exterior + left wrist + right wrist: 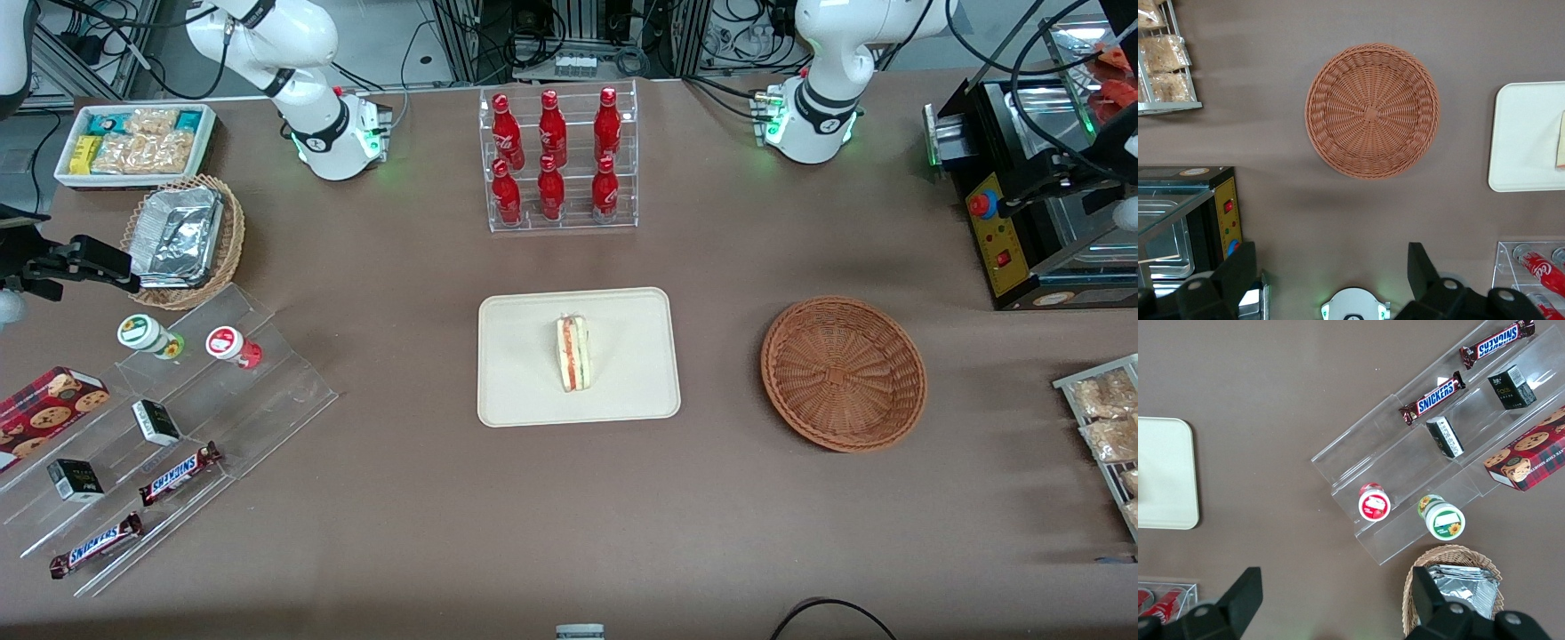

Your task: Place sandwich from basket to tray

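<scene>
The sandwich (573,353) lies on the cream tray (498,391) in the middle of the table, its red and green filling edge facing up. Only its pale edge (1561,140) shows in the left wrist view, on the tray (1525,140). The round reddish-brown basket (843,373) sits beside the tray, toward the working arm's end, and holds nothing (1371,110). My left gripper (1330,257) is open, with nothing between its fingers. It hangs high above the table, with the basket in view of its wrist camera.
A clear rack of red bottles (558,160) stands farther from the front camera than the tray. A black oven-like box (1022,231) and a wire rack of snack packets (1102,427) are at the working arm's end. Acrylic shelves of snacks (160,444) lie toward the parked arm's end.
</scene>
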